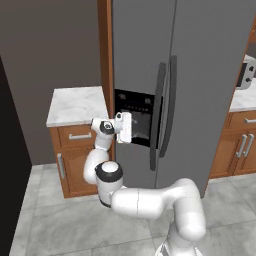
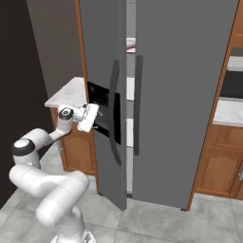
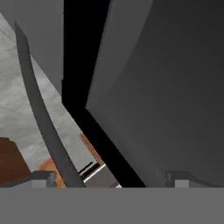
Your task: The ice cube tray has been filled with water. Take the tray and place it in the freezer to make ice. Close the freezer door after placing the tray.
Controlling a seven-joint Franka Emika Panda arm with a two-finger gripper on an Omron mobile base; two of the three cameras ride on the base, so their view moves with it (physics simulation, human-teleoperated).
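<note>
A tall grey freezer door (image 2: 107, 118) is seen slightly ajar. The pincer (image 1: 131, 127), spread wide and grasping nothing, is pressed against its black dispenser panel (image 1: 137, 117). To shut it well, a steady push should be aimed nearer the handle (image 1: 157, 115) edge.

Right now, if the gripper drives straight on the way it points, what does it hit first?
Most likely the freezer door: the gripper sits open right at its black dispenser panel, facing it. The door is slightly ajar. Depth is unclear; it may already touch.
</note>
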